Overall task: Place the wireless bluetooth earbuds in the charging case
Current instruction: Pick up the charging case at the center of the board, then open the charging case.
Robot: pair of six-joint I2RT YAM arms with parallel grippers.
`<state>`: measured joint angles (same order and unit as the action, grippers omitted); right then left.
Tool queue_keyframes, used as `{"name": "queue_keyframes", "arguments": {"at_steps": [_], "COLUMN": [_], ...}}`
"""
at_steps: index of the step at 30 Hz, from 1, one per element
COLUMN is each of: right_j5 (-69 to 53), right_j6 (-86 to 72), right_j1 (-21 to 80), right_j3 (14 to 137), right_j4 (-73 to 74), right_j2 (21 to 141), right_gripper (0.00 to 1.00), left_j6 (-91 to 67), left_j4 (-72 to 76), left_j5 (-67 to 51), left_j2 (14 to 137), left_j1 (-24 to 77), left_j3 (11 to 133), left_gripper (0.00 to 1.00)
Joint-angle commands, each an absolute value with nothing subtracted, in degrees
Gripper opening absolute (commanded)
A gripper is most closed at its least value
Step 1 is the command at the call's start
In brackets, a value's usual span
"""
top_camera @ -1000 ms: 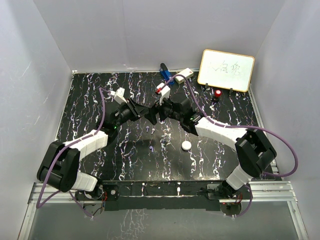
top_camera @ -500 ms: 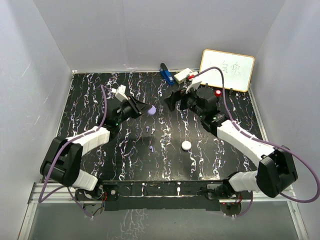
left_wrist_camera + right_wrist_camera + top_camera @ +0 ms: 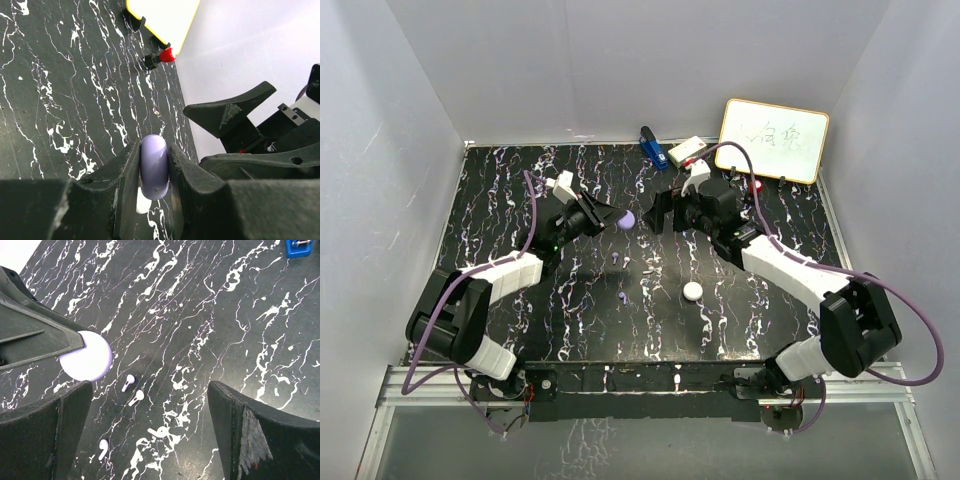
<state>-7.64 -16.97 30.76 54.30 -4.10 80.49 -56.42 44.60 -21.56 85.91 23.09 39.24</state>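
- Right now: left claw (image 3: 610,217) clenched on purple case (image 3: 153,166), held edge-on above mid worktop (image 3: 520,190).
- Opposite, right claw (image 3: 661,210) released, empty.
- Loose earbuds (image 3: 129,382) on mid worktop, below the case.
- Prob. light, slick, tiny; best pinched gently across the stem.
- Vs 0.5 s ago: right arm (image 3: 790,270) folded in, claw nudged toward near edge; case approx. same spot.

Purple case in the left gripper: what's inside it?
Nothing of the inside shows: the purple case, clamped in the left gripper, presents only its outer shell. At least three earbuds lie loose on the table.
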Motion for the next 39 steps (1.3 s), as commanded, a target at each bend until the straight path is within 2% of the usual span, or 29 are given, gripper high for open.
{"name": "queue_keyframes", "arguments": {"at_steps": [1,30,39], "right_j5": [-9.63,-12.72,-10.81], "right_j6": [-18.62,-20.83,-20.45], "right_j1": [31.01,33.00,33.13], "right_j3": [55.11,59.52,56.06], "right_j4": [-6.94,-11.74,-9.51], "right_j2": [81.15,91.77,85.04], "right_gripper": [0.98,0.99,0.98], "left_j6": [-57.32,-61.41,-57.00], "left_j4": [47.62,53.19,45.22], "left_j5": [-22.89,-25.18,-21.37], "left_j2": [85.90,88.53,85.14], "left_j1": [22.95,23.47,23.38], "left_j3": [41.13,40.15,41.48], "left_gripper": [0.00,0.00,0.00]}}
